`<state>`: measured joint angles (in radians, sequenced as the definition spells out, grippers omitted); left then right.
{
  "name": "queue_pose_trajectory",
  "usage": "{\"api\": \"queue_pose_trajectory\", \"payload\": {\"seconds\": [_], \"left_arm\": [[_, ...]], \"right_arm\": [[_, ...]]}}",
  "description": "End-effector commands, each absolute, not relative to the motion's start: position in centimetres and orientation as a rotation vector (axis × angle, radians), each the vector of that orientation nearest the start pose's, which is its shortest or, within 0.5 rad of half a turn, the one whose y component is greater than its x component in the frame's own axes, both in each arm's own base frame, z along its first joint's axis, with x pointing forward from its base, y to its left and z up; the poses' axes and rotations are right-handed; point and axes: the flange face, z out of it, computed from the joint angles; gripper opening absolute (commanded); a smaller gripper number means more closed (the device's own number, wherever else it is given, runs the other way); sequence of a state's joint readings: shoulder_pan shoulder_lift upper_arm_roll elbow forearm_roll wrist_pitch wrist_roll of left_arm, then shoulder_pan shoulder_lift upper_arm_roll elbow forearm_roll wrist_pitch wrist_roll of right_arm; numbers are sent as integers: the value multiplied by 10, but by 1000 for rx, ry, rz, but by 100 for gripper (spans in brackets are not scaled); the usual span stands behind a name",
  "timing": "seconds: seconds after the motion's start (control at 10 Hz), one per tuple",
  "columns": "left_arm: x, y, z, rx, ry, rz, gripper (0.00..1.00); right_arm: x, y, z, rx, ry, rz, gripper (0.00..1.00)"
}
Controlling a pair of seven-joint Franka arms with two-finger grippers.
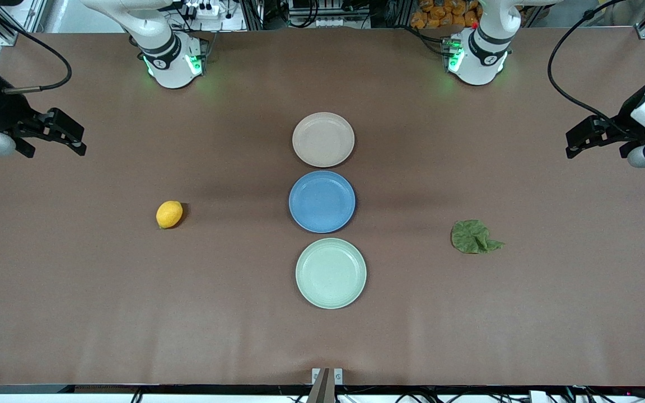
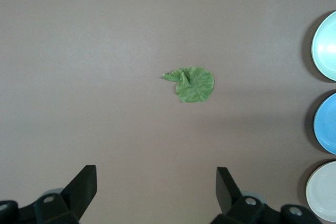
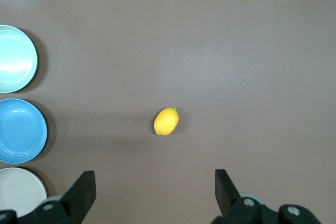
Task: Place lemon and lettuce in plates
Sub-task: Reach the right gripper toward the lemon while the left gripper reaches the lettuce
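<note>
The left gripper (image 1: 571, 146) and right gripper (image 1: 76, 140) hung spread and empty over the counter (image 1: 76, 308) ends. The lemon (image 1: 169, 214) lay at 9 o'clock of the blue plate (image 1: 322, 201), the lettuce (image 1: 473, 237) near 4 o'clock. Likely faults: lemon rolling from an off-center pinch; thin lettuce slipping; delivery into the blue plate instead of the beige plate (image 1: 323, 139) or green plate (image 1: 331, 273).

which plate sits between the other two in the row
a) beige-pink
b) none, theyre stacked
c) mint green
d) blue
d: the blue plate lies flat on the table between the beige-pink plate, which is farther from the front camera, and the mint green plate, which is nearer to it; all three are empty.
</note>
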<state>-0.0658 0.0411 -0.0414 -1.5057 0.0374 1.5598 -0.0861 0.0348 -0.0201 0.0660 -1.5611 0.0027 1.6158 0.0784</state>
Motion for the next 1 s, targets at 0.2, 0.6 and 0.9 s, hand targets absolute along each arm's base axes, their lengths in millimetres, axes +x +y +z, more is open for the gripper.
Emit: {"api": "queue_pose_trajectory", "payload": {"seconds": [0.2,0.6,0.9], "left_arm": [[565,-40,633,-3130,-17,-14,100],[584,-37,567,-3113,125,175,100],[615,-32,483,-3103,103,321,100]], "right_arm": [[546,58,651,-3116,-10,-109,100],[564,55,616,-3118,-16,-21,100],[600,53,546,-3118,13,106,100]]}}
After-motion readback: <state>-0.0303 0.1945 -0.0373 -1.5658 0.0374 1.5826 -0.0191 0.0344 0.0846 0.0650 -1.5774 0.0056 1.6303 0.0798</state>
